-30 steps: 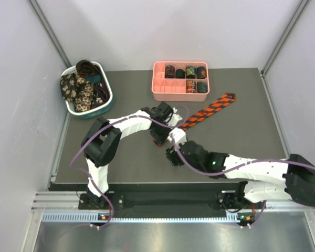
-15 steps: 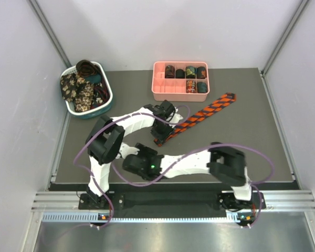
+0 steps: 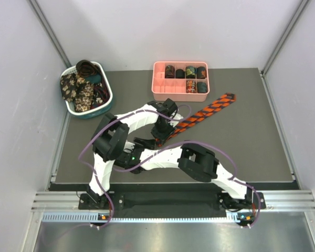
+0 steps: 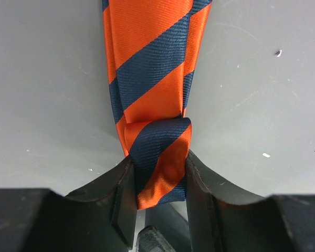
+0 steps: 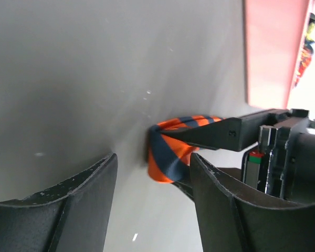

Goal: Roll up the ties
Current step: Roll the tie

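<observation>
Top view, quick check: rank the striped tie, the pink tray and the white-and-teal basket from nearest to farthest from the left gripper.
1. striped tie: its rolled end is clamped in the left gripper; the rest runs back and right.
2. pink tray: at the back, slightly right of the gripper.
3. basket: back left corner, farthest.
</observation>
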Available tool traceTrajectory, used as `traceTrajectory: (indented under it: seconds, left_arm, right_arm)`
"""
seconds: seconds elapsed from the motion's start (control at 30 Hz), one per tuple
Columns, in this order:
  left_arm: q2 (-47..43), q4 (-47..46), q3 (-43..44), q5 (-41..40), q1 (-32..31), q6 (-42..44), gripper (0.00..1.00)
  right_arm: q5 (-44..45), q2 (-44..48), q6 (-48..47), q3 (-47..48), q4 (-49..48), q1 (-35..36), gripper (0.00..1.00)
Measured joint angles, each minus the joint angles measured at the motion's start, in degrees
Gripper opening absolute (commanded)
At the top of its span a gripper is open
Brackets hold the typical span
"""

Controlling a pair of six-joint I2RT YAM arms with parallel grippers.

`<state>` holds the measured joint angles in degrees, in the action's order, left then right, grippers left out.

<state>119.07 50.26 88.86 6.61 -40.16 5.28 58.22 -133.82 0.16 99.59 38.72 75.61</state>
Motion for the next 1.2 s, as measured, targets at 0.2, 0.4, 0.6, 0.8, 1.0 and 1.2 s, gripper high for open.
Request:
traceTrajectory:
  seconds: [0.2, 0.4, 0.6, 0.8, 1.0, 1.2]
  left_arm:
    - [1.64, 3.19, 2.43, 0.15, 0.0, -0.66, 0.42]
    - [3.41, 6.64, 4.92, 0.22, -0.04, -0.9, 0.42]
    - [4.9, 9.01, 7.13, 0.0, -0.26, -1.2, 0.42]
    - [5.22, 9.77, 7.61, -0.07, -0.39, -1.25, 0.46]
    - [5.33, 11.17, 7.69, 0.63, -0.39, -0.52, 0.57]
    - [5.33, 12.31, 10.05, 3.08, -0.37, 1.09, 0.74]
  right_arm:
    - [2.89, -1.14, 0.15, 0.31, 2.19, -0.44, 0.58]
    - [3.91, -1.36, 1.14, -0.35, 3.21, -1.2, 0.56]
    - [4.74, -1.44, 1.09, -2.1, 2.32, -1.86, 0.43]
    - [4.52, -1.86, 2.27, -2.6, 1.97, -2.03, 0.17]
    - [4.15, -1.84, 2.47, -2.6, 1.88, -2.03, 0.12]
    - [3.17, -1.11, 2.38, -3.28, 1.16, -2.34, 0.11]
